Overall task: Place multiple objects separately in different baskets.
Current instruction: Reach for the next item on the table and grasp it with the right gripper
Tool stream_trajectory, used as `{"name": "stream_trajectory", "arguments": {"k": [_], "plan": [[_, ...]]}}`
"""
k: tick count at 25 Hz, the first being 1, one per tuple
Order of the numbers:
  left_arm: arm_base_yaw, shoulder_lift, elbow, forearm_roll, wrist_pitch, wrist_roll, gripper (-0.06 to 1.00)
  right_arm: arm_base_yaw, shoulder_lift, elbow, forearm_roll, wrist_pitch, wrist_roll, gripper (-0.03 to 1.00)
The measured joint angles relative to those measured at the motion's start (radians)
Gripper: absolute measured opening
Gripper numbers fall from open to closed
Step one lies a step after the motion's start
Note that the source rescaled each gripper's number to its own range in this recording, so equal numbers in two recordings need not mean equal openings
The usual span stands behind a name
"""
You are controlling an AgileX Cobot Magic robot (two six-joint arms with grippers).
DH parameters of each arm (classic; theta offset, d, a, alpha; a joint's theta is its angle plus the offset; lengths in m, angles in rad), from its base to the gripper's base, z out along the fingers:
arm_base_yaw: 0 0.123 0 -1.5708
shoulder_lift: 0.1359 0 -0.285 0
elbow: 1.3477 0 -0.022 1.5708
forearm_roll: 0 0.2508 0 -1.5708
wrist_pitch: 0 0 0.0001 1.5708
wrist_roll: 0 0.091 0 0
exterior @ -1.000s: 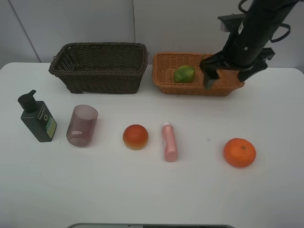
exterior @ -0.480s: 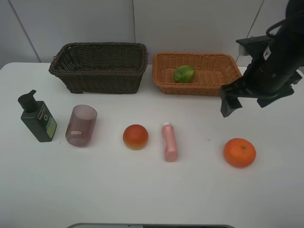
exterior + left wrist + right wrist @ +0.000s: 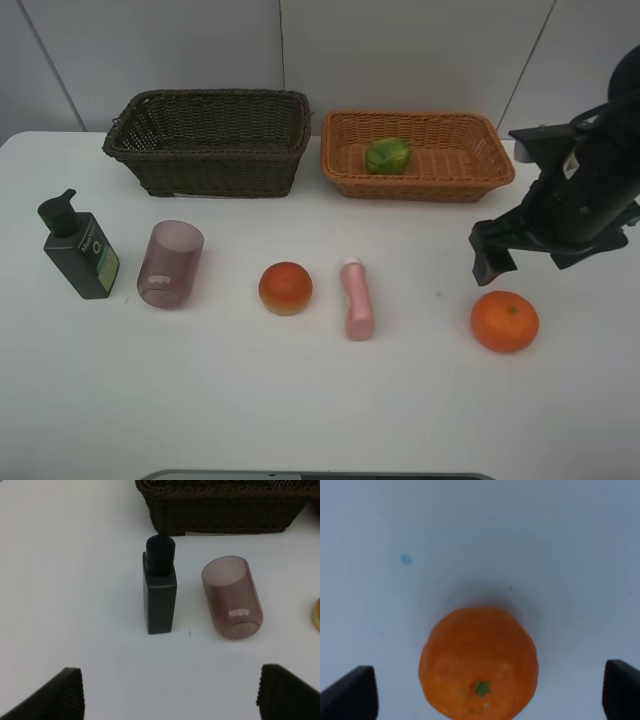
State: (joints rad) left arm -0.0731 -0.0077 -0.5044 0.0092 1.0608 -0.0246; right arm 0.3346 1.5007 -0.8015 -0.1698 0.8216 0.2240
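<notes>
The green fruit (image 3: 388, 155) lies in the light tan basket (image 3: 500, 178); the dark brown basket (image 3: 210, 165) beside it shows nothing inside. On the table sit the orange (image 3: 505, 321), a red-orange fruit (image 3: 286, 288), a pink bottle (image 3: 357, 298) lying down, a purple cup (image 3: 171, 264) and a dark pump bottle (image 3: 78, 248). My right gripper (image 3: 535, 258) hangs open just behind and above the orange (image 3: 479, 662), holding nothing. My left gripper (image 3: 167, 697) is open and empty, short of the pump bottle (image 3: 160, 587) and cup (image 3: 232, 597); the high view does not show it.
A white table (image 3: 300, 400) carries everything, with both baskets at its back edge against a pale wall. The items stand spaced apart in a row across the middle. A dark strip lies at the table's front edge (image 3: 320, 476).
My right gripper has left the tan basket and swung forward and to the right, coming down over the orange. The green fruit stays in the basket.
</notes>
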Motion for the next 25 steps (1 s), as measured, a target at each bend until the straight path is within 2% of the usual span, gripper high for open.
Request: {"name": "stream_trajectory", "arguments": {"k": [9, 16, 25], "plan": [[0.0, 0.0, 0.0, 0.0, 0.0, 0.0, 0.81, -0.036, 0.001, 0.095, 0.041, -0.144, 0.103, 1.0], [0.0, 0.0, 0.0, 0.0, 0.0, 0.0, 0.81, -0.036, 0.079, 0.104, 0.057, -0.169, 0.211, 1.0], [0.0, 0.0, 0.0, 0.0, 0.0, 0.0, 0.81, -0.036, 0.182, 0.104, 0.057, -0.209, 0.237, 1.0]]}}
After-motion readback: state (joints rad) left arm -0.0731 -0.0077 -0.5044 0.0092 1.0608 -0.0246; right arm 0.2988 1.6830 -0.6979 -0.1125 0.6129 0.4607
